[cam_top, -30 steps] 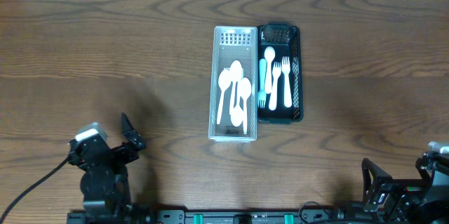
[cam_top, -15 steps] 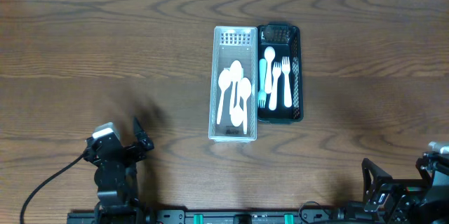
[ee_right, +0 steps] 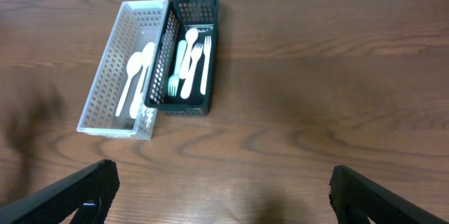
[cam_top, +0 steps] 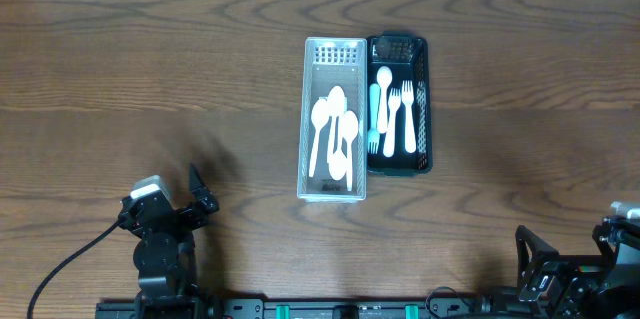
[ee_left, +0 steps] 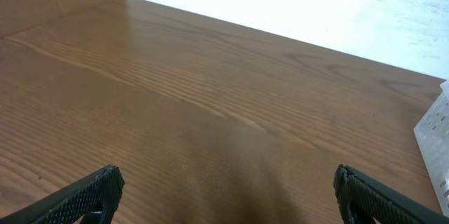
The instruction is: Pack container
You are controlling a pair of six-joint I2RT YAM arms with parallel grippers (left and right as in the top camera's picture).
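A white perforated bin (cam_top: 333,119) holds several white spoons (cam_top: 335,131). A black bin (cam_top: 398,104) touches its right side and holds white forks and a spoon (cam_top: 392,109). Both bins show in the right wrist view, the white one (ee_right: 123,69) left of the black one (ee_right: 184,55). My left gripper (cam_top: 196,195) is open and empty at the near left, far from the bins; its fingers (ee_left: 84,194) frame bare wood. My right gripper (ee_right: 223,192) is open and empty at the near right corner (cam_top: 530,249).
The white bin's corner (ee_left: 436,136) shows at the right edge of the left wrist view. A pale wall (ee_left: 316,6) lies beyond the table's far edge. Both arm bases sit at the near edge of the table.
My left arm came down and moved a little right during the first half second, then held still. The right arm and the bins have not moved.
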